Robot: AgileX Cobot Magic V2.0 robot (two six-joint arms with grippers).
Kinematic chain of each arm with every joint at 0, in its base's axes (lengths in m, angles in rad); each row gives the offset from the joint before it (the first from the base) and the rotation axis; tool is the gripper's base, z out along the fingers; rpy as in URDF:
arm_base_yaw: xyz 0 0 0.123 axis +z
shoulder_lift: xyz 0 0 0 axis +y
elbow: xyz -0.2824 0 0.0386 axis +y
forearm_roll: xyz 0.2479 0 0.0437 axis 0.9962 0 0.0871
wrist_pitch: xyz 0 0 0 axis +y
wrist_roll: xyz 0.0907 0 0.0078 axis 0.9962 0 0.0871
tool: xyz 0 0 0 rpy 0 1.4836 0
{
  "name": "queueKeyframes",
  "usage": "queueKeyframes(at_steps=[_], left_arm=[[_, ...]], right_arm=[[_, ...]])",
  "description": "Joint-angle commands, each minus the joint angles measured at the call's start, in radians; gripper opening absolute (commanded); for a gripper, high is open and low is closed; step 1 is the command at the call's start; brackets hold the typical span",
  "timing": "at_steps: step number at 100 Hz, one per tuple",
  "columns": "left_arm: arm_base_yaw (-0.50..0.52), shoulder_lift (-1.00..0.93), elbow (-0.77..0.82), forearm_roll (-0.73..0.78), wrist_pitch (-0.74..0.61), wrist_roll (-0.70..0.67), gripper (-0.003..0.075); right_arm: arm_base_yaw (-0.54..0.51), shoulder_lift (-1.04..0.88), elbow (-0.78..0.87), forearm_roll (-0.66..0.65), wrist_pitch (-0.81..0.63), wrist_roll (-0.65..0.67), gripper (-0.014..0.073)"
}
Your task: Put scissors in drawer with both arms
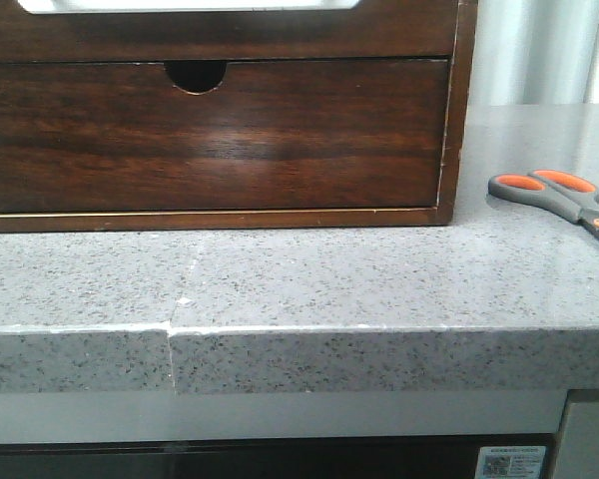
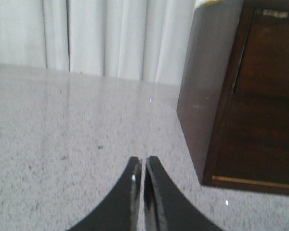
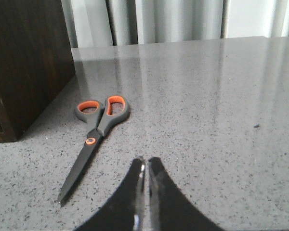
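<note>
The scissors (image 1: 554,195), grey with orange-lined loops, lie flat on the counter to the right of the wooden chest. In the right wrist view the scissors (image 3: 98,130) lie closed just ahead of and beside my right gripper (image 3: 145,161), which is shut and empty. The drawer (image 1: 220,35) with the wide cutout is the upper front of the chest, closed, cut off by the frame's top. My left gripper (image 2: 143,161) is shut and empty over bare counter, beside the chest's left side (image 2: 202,96). Neither gripper shows in the front view.
Below the drawer is a taller dark wood front (image 1: 210,140) with a small half-round notch, also closed. The grey speckled counter (image 1: 280,279) has a front edge close to the camera. White curtains (image 3: 168,21) hang behind.
</note>
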Motion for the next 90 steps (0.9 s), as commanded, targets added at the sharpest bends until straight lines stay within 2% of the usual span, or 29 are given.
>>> queueKeyframes(at_steps=[1, 36, 49, 67, 81, 90], left_arm=[[-0.001, -0.03, 0.018, -0.015, -0.119, 0.001, -0.0022], [-0.001, -0.03, 0.018, -0.015, -0.171, 0.001, -0.0022], [-0.001, -0.03, 0.018, -0.017, -0.171, 0.001, -0.0022], [-0.001, -0.03, 0.014, -0.097, -0.17, 0.001, -0.0022], [-0.001, -0.028, -0.016, -0.097, -0.147, 0.001, -0.0022], [-0.001, -0.011, -0.065, -0.097, -0.081, 0.001, -0.0022]], right_arm=[[-0.007, -0.017, 0.028, -0.001, -0.096, -0.001, -0.0041], [-0.007, -0.017, 0.028, -0.01, -0.296, -0.001, -0.0041], [-0.007, -0.017, 0.028, -0.01, -0.281, -0.001, -0.0041], [-0.007, -0.017, 0.019, 0.016, -0.273, -0.001, -0.0041], [-0.007, -0.017, -0.042, 0.048, -0.116, -0.001, -0.0041], [-0.007, -0.006, -0.084, 0.048, -0.057, -0.001, -0.0041]])
